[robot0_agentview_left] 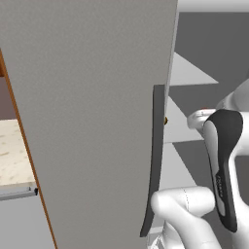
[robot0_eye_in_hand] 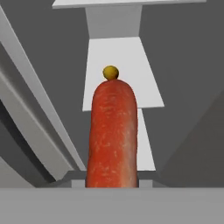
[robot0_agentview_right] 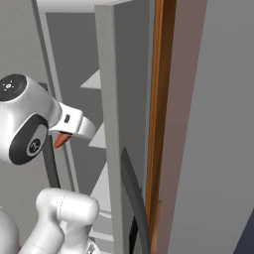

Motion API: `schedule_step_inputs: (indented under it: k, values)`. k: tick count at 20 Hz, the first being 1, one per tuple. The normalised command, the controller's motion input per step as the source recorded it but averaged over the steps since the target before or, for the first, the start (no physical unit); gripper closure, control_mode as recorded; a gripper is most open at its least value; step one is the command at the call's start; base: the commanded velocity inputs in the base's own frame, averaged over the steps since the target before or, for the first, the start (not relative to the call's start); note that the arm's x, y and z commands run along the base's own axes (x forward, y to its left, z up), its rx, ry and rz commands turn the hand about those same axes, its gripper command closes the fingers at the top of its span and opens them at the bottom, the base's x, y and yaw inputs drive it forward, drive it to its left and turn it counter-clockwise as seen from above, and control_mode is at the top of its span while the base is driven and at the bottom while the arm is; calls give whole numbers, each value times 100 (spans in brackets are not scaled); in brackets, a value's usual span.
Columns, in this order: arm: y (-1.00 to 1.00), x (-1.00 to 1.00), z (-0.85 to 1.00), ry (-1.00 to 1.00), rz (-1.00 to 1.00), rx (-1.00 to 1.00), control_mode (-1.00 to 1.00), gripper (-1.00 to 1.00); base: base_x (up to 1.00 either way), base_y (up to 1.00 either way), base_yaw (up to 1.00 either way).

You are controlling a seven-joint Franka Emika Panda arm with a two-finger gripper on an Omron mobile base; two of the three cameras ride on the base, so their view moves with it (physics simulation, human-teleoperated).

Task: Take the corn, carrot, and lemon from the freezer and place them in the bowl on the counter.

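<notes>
The orange-red carrot (robot0_eye_in_hand: 112,135) stands up from the bottom of the hand view, its blunt end away from the camera, above the grey fingers. My gripper (robot0_agentview_right: 67,135) is shut on it; the carrot's tip (robot0_agentview_right: 60,140) pokes out below the white hand. Beyond it, a small dull-yellow lemon (robot0_eye_in_hand: 110,72) rests on a white shelf (robot0_eye_in_hand: 127,57) inside the freezer. The freezer's grey door (robot0_agentview_left: 97,121) stands open, edge-on, its dark handle (robot0_agentview_left: 156,160) facing away from the arm. The hand sits in front of the freezer's open interior.
A strip of beige counter (robot0_agentview_left: 12,155) shows left of the open door, over a grey drawer front (robot0_agentview_left: 19,219). A wooden cabinet side (robot0_agentview_right: 161,99) rises right of the door edge. Grey freezer walls close in on both sides of the hand.
</notes>
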Motion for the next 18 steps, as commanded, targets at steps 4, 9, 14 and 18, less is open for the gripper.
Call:
schedule_step_inputs:
  k: [4,9,14,18]
  values:
    - [0,-30,0,0,-1,0,-100,100,0,0,0]
    - [0,-10,0,0,0,0,100,100,-14,5,0]
    - [0,0,0,0,0,0,100,100,-45,45,0]
    - [0,0,0,0,0,0,100,100,-38,100,0]
